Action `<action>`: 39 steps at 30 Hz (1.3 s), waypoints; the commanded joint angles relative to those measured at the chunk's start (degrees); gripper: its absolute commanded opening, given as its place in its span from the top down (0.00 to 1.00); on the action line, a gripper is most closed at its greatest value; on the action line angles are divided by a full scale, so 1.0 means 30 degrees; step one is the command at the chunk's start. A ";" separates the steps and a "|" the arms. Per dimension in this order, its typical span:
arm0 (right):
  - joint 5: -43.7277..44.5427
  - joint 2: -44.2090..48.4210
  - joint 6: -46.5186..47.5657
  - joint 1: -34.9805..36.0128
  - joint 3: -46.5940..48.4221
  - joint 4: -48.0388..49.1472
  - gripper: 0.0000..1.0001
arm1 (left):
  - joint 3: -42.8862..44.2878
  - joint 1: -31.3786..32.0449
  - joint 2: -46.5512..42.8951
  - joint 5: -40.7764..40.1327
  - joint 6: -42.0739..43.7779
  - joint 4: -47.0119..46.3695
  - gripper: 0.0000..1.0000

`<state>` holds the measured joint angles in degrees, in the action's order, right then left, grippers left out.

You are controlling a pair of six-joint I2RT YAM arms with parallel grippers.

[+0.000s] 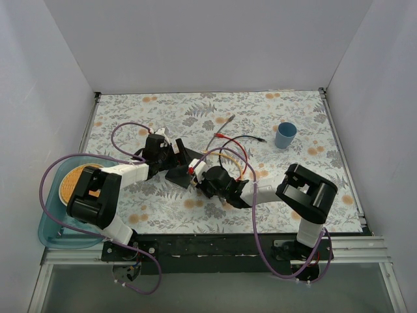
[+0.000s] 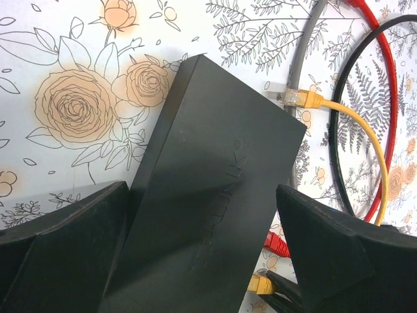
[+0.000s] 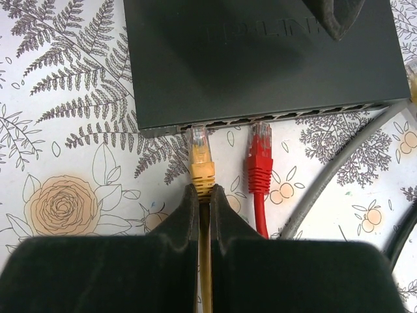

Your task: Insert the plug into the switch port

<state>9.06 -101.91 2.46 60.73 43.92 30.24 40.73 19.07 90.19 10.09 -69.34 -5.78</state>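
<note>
The switch is a flat matte-black box on the flowered table, also in the top view and the left wrist view. Its row of ports faces my right gripper. My right gripper is shut on the boot of the yellow plug. The plug's clear tip sits at the mouth of the leftmost port. A red plug has its tip at a port further right. My left gripper is open and straddles the switch from above, and one fingertip rests over its top.
A blue cup stands at the back right. A teal tray with a round wooden disc lies at the left edge. Red, black and grey cables loop beside the switch. The yellow cable's other plug lies loose.
</note>
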 commanded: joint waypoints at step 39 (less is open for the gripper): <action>0.1111 0.1069 -0.0673 0.0733 -0.0753 0.2811 0.99 | -0.1243 0.0294 -0.0269 -0.0285 -0.1906 0.2601 0.02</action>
<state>11.49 -100.09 1.39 62.65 41.45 33.17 39.75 19.16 89.36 9.10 -73.95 -6.11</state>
